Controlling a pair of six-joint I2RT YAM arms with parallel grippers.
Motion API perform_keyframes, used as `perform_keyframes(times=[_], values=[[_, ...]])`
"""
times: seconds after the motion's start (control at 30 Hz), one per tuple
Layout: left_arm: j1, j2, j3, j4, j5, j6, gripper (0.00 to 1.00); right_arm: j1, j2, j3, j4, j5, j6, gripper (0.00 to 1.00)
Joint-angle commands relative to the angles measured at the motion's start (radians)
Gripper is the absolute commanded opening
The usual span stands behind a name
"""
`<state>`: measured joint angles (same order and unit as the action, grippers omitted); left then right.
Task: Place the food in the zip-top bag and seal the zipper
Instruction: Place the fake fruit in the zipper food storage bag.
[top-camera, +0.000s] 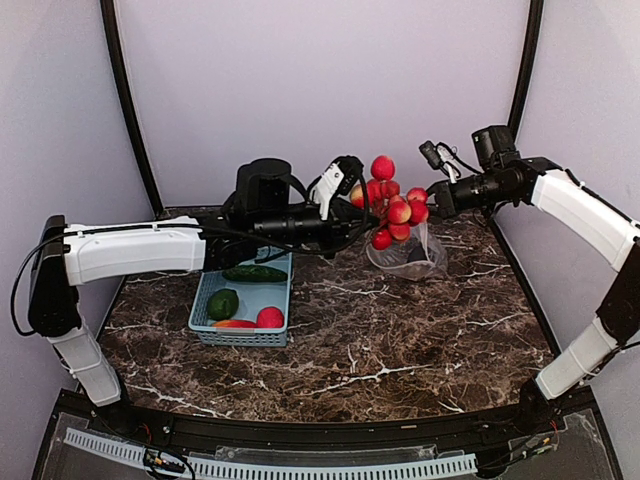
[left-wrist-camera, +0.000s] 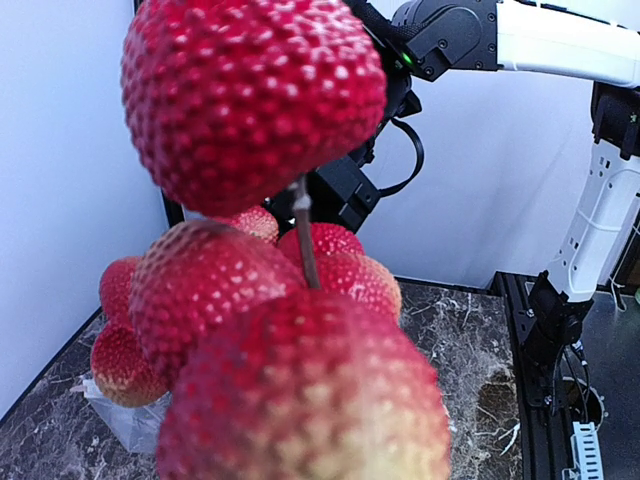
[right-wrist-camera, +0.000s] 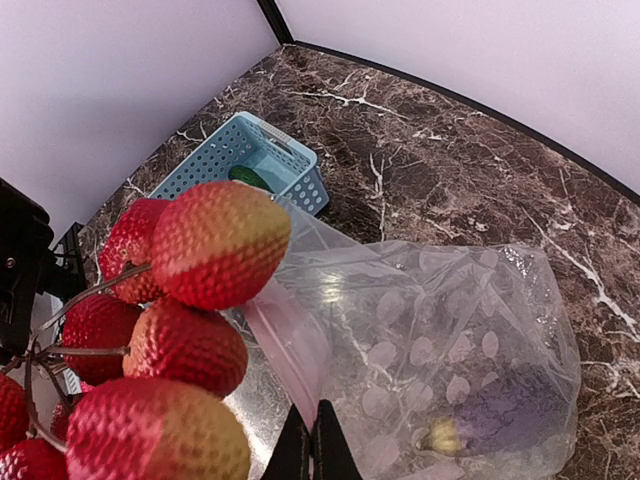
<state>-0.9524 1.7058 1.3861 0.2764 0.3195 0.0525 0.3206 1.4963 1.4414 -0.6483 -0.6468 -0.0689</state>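
You are working over the marble table (top-camera: 400, 350), and everything below is placed relative to the zip-top bag (right-wrist-camera: 470, 330).

The light blue basket (top-camera: 240, 338) is sitting well to the left of the bag, out of both arms' way.

The bag itself is lying on the table at the far right, with its mouth edge being drawn upward. Your right gripper (right-wrist-camera: 312, 450) is pinching that edge with its fingers closed on the film. It looks to be holding it this way so that the mouth is standing up and gaping toward the other arm instead of slumping flat. The zipper (right-wrist-camera: 285, 335) is showing as a pinkish band along that lifted edge and appears unsealed.

Your left gripper (top-camera: 352, 195) is reaching in from the left of the bag, clamped on the fruit cluster (top-camera: 392, 205). The wrist view is too full of fruit to show the fingers. The red and peach cluster is hanging just above and to the left of the raised mouth, apparently lined up for lowering in.

Inside the bag, the dark eggplant (right-wrist-camera: 515, 415) is already lying at the bottom.

Left of the bag, in the basket, the cucumber (top-camera: 255, 272), avocado (top-camera: 222, 303), pepper (top-camera: 232, 324) and a red round fruit (top-camera: 270, 318) are waiting.
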Motion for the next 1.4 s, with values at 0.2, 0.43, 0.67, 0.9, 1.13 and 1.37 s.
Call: perform_keyframes(times=[0.2,0.43,0.67,0.9,1.13,1.37], values=[[-0.027,0.028,0.070,0.005,0.056,0.069,0.03,0.005,0.028,0.024,0.008,0.027,0.014,0.00],[-0.050,0.008,0.037,-0.042,0.073,0.106,0.03,0.000,0.040,0.057,0.008,0.024,0.023,0.00],[-0.054,0.022,-0.006,-0.020,0.002,0.049,0.02,0.000,0.031,0.077,0.002,0.018,0.015,0.00],[-0.048,0.087,0.065,-0.067,-0.182,-0.028,0.01,0.000,-0.020,0.020,0.009,0.023,-0.002,0.00],[-0.026,0.133,0.089,-0.020,-0.254,-0.197,0.01,0.001,-0.065,-0.019,0.019,0.045,-0.017,0.00],[0.003,0.133,0.092,0.004,-0.243,-0.297,0.01,0.001,-0.073,-0.041,0.031,0.069,-0.021,0.00]])
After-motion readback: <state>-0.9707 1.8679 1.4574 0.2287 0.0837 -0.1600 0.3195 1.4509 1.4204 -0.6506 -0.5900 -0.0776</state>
